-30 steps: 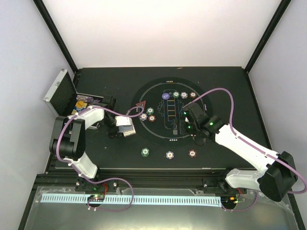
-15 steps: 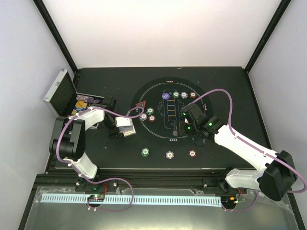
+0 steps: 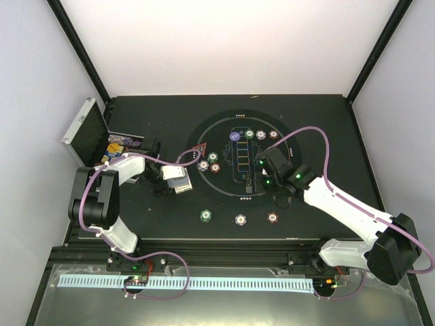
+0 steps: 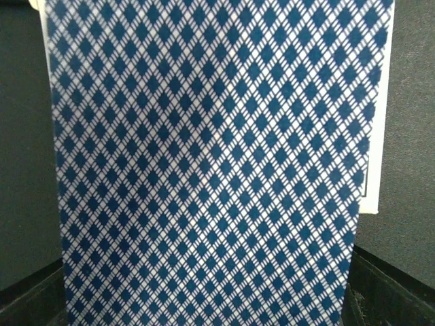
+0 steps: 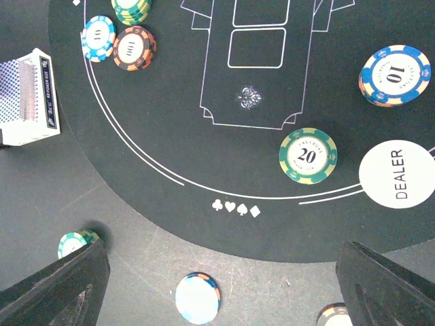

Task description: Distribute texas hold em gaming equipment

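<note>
- Your left gripper (image 3: 174, 179) is clamped on the playing cards (image 4: 217, 163), held just off the left rim of the mat (image 5: 170, 136), probably for dealing. The card backs show a blue diamond lattice.
- Your right gripper (image 5: 224, 282) hangs wide open and empty over the matte mat, near a round striped chip (image 5: 307, 155) and a smooth white DEALER button (image 5: 397, 174).

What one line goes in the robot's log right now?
left gripper: shut on cards | right gripper: open, empty, over mat | chips: on mat and table
</note>
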